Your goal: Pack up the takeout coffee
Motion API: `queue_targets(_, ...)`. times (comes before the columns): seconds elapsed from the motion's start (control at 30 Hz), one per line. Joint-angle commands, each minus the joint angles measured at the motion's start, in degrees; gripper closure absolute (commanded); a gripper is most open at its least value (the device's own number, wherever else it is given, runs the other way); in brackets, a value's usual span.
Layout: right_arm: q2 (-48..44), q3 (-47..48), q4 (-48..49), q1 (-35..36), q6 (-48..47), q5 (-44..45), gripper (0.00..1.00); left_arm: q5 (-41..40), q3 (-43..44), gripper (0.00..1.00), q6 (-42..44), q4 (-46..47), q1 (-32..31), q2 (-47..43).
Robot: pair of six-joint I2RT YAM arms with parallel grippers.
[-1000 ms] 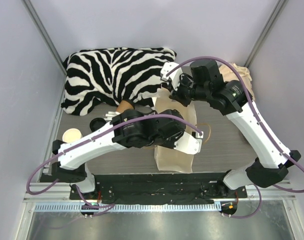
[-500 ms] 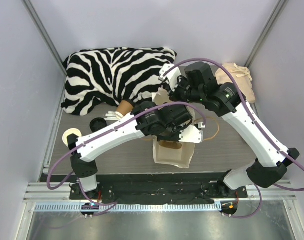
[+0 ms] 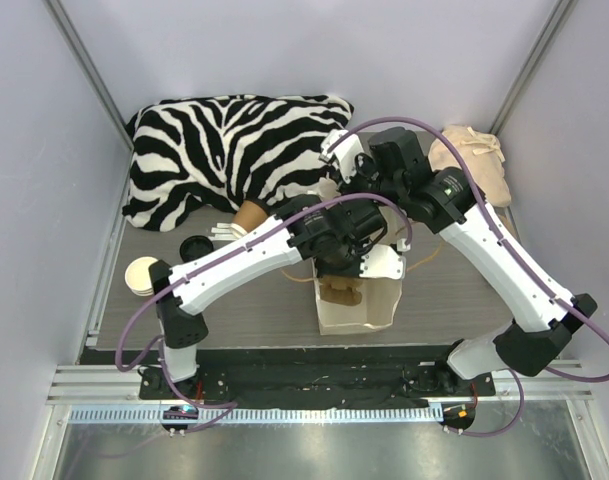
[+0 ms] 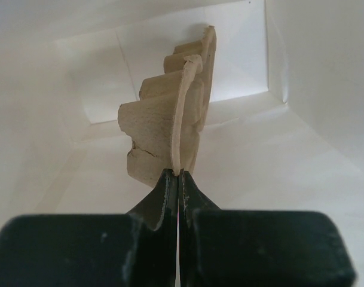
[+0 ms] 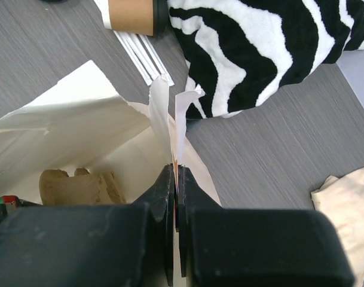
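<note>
Grey wood-grain table [image 3: 444,295], lilac walls [image 3: 284,50]; the left gripper [image 4: 179,173], inside the paper bag [image 3: 374,310], is clamped shut on a pulp cup carrier [image 4: 161,128]. The right gripper [image 5: 175,168] pinches the bag's rim. The takeout coffee [image 3: 249,213] lies centre-left by the zebra cloth [image 3: 224,150].

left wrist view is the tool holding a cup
No, the left tool is shut on the thin edge of a cardboard tray inside the white bag.

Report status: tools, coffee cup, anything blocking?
Left tool shut on cardboard tray, inside the bag. Right tool shut on bag rim. Coffee cup on its side by the zebra cloth, not packed. Left arm fills the bag mouth.
</note>
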Motion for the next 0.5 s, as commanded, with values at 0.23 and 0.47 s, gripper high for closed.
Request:
queue_targets(0.23,-3.4,-2.7,2.9,1.3,0.8,-0.9,0.99,1.3,12.6,0.71,2.6,-17.1,3.7,4.2)
queue_targets(0.47,-4.5,-4.2,3.6,1.2,0.7,-0.4,0.99,-1.9,14.3,0.46,2.0,-11.0,3.1,-1.3)
